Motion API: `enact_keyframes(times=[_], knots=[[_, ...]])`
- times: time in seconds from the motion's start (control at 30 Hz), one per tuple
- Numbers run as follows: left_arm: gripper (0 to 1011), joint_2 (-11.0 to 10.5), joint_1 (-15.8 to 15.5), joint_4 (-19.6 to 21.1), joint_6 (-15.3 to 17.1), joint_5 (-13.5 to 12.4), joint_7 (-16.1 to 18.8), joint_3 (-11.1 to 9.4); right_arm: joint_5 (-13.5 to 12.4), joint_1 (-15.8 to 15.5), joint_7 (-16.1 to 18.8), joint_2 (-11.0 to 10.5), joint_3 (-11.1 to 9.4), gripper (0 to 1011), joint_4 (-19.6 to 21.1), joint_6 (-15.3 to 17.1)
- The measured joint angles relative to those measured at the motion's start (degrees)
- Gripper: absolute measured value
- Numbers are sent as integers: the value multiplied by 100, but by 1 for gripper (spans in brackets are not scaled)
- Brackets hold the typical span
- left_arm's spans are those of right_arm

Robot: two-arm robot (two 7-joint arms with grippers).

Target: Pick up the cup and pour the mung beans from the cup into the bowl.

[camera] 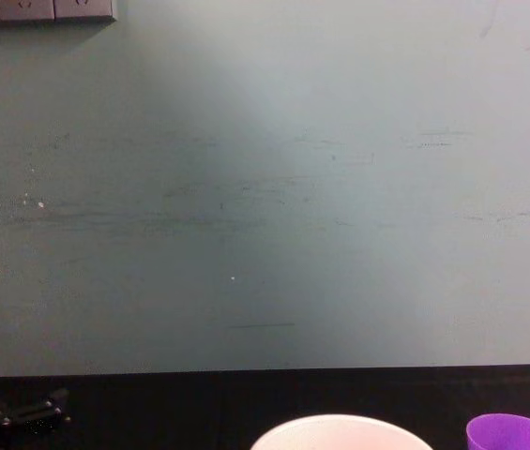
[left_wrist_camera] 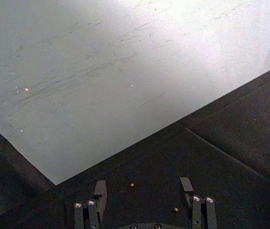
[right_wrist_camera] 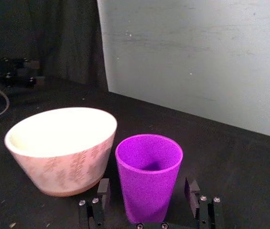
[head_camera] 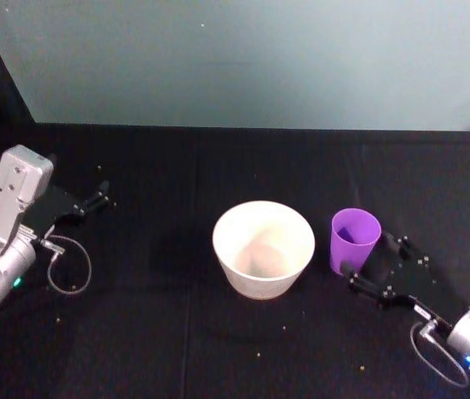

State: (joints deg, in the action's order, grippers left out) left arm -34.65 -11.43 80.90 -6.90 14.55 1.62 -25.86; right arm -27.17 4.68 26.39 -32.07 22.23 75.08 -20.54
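— Now, seeing the cup (head_camera: 355, 239) anywhere?
— Yes: upright on the black table (head_camera: 176, 332), squarely between the fingers (right_wrist_camera: 103, 190) of the right gripper (head_camera: 374, 264).
— Clamped on it?
— No. Released and spread wide, one to each flank of the purple wall, down by its lower half, with a gap on both sides.
— And the bowl (head_camera: 264, 248)?
— Just outside the finger nearer the robot's left, close beside the cup, rim up.
— Anything inside the cup?
— Cannot tell; hidden in shadow below the rim.
— What about the left gripper (head_camera: 100, 196)?
— Well apart from cup and bowl, low over bare table at the robot's left. Spread open likewise, grasping nothing.
— Anything near those fingers?
— Two loose beans (left_wrist_camera: 132, 184) on the table: one midway between them, another just beside one finger.
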Motion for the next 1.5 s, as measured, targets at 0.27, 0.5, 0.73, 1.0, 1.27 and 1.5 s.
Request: enact_keyframes(times=[0.27,0.5,0.73,1.0,1.27,1.5], knots=[[1000,0,0,0,0,0,0,0,76,271,28,226,-38,1000,-204,89],[1000,0,0,0,0,0,0,0,87,461,198,397,-51,1002,-369,188],[1000,0,0,0,0,0,0,0,115,638,306,546,-78,1000,-565,271],[1000,0,0,0,0,0,0,0,234,738,342,649,-106,1000,-678,309],[1000,0,0,0,0,0,0,0,227,732,344,639,-105,1000,-668,309],[1000,0,0,0,0,0,0,0,219,730,344,634,-101,1000,-662,309]])
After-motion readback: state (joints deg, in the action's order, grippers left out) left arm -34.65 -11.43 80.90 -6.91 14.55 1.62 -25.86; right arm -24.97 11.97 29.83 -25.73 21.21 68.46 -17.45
